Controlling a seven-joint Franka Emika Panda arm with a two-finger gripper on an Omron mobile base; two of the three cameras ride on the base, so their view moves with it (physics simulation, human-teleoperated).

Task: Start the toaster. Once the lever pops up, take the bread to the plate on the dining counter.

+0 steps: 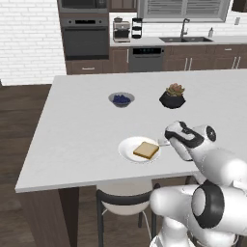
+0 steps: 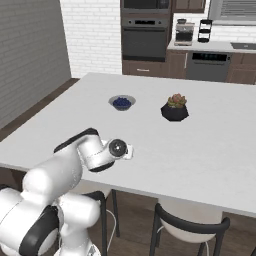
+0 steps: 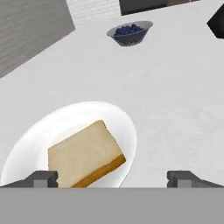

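The robot's gripper [image 3: 112, 178] is spread wide and holds nothing. Its two dark fingertips [image 3: 41, 178] stand far apart, low over the near part of the counter [image 1: 77, 135].

Just past the fingertips sits the plate [image 3: 57, 127], round and white. The bread [image 3: 85, 153] lies flat on it, tan on top with a darker brown edge. One corner of the bread reaches close to the plate's rim. From the left base view, the plate [image 1: 126, 148] is near the front edge of the white counter, and the bread [image 1: 146, 150] rests on its right half, just beside the robot's hand.

Farther back on the counter is a small bowl [image 1: 121, 99] with blue things inside. To its right, well apart from it, stands a black pot [image 1: 172, 100] with a small plant. Behind the counter are an oven [image 1: 86, 37] and a sink [image 1: 185, 38].
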